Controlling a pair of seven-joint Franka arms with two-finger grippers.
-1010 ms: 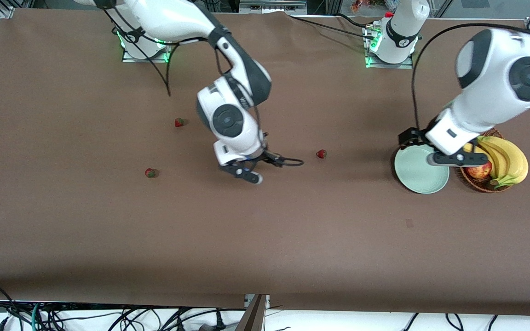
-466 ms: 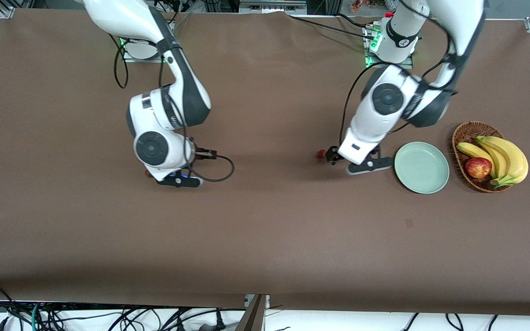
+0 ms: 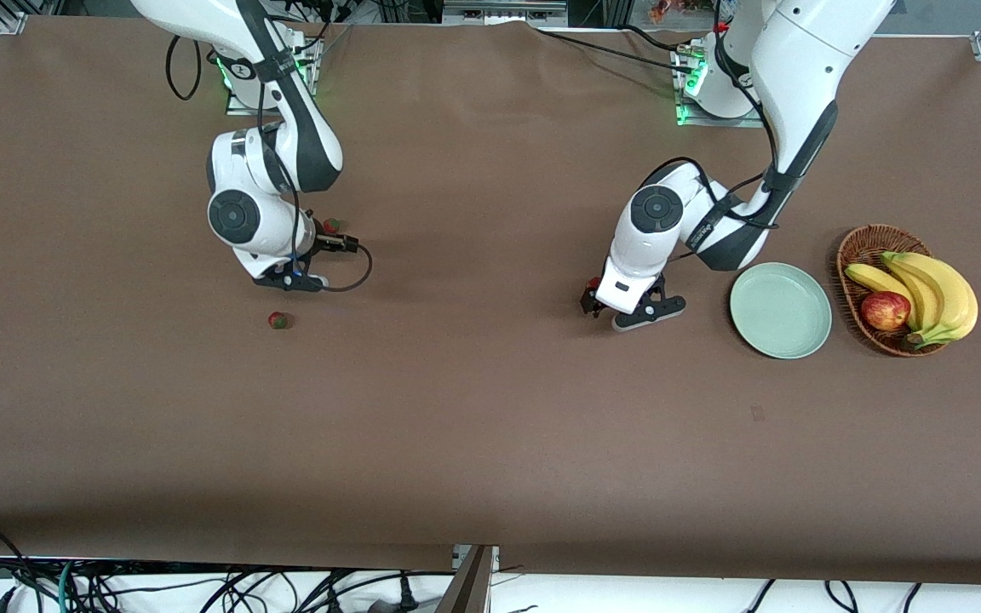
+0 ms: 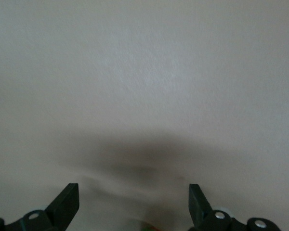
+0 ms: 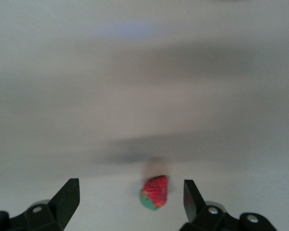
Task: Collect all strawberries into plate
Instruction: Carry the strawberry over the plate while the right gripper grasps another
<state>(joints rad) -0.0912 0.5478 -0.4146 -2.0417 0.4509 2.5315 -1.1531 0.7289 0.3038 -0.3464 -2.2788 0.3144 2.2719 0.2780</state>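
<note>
Strawberries: 3 on the table, none in the plate.
Strawberry 1 (image 3: 278, 320): lies toward the right arm's end of the table, nearer the front camera than the right gripper, clear of it.
Strawberry 2 (image 3: 331, 226): lies just beside the right arm's wrist, farther from the front camera than strawberry 1. In the right wrist view a red berry with a green cap (image 5: 155, 192) sits on the table between the finger tips; which of these 2 it is cannot be told.
Strawberry 3 (image 3: 594, 283): mostly hidden by the left arm's wrist, only a red edge showing, close to the left gripper.
Plate (image 3: 781, 310): pale mint green, bare, toward the left arm's end, between the left gripper and the basket.
Left gripper (image 3: 632, 311): low over the table beside strawberry 3; jaws spread wide, holding nothing; the left wrist view shows its fingers (image 4: 65, 204) apart.
Right gripper (image 3: 296, 278): low over the table between strawberries 1 and 2; jaws spread apart, nothing gripped.
Basket (image 3: 858, 241): brown wicker, just beside the plate, holding bananas (image 3: 937, 294) and an apple (image 3: 885, 311).
Table (image 3: 490, 426): brown surface.
</note>
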